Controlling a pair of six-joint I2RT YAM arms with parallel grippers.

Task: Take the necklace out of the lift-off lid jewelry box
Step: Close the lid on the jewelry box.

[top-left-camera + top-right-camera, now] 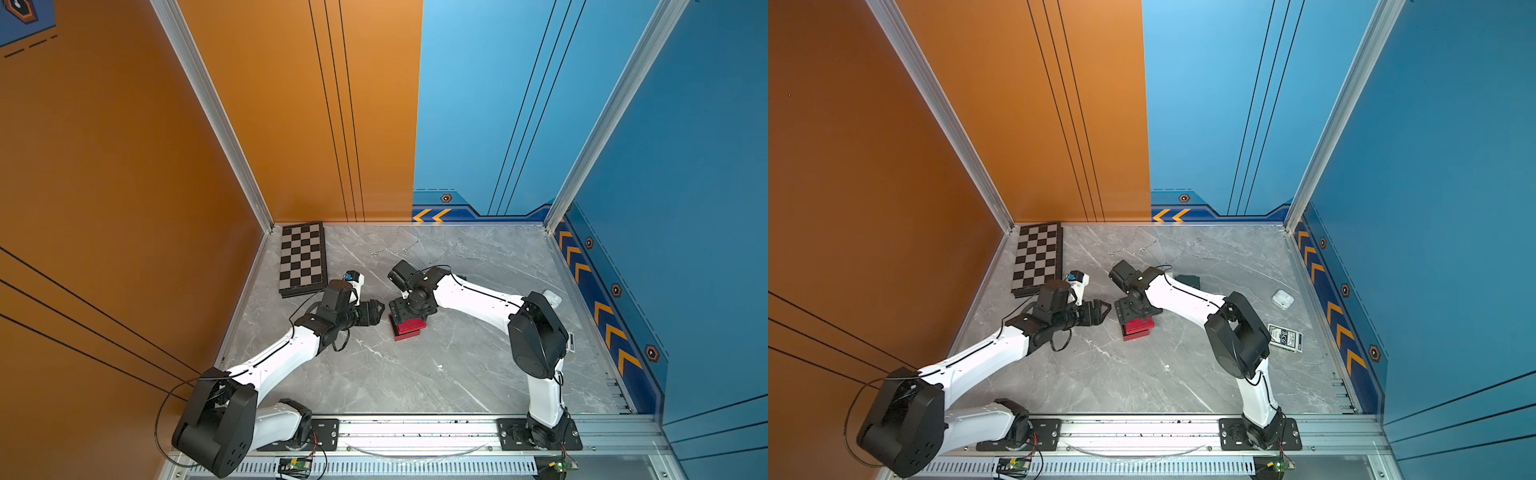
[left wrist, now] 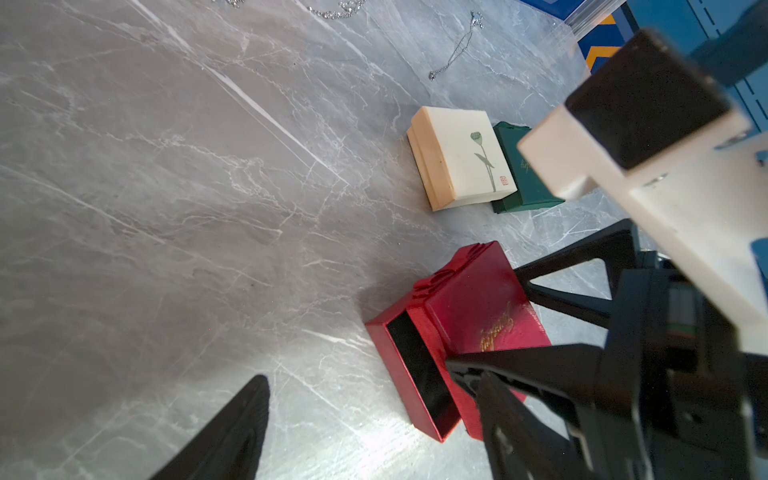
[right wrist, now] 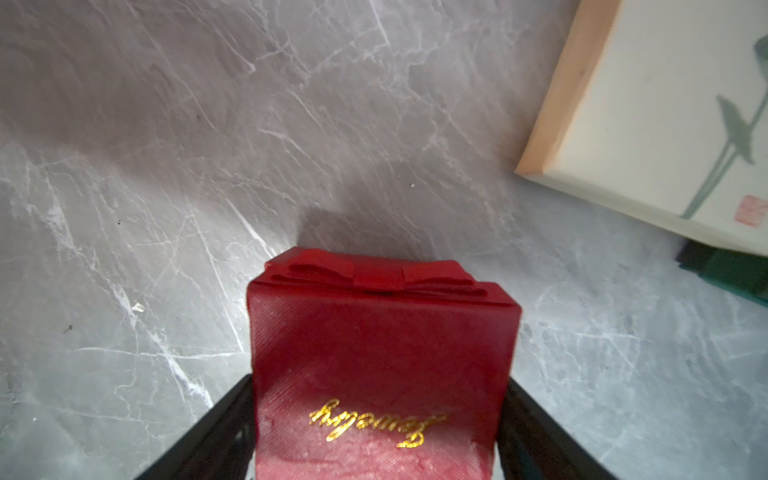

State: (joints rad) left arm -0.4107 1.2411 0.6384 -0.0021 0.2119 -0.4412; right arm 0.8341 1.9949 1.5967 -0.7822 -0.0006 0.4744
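A: Where is the box point(image 2: 415, 374)?
B: On the table point(image 1: 415, 374), between the arms. The right jaws grip its lid point(image 3: 374, 345), which sits askew. The left jaws are wide and empty. Whether the necklace is inside, I cannot tell.

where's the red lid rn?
Mid-table in both top views: the red lid sits askew on its base, between the fingers of the right gripper, near the cream box.
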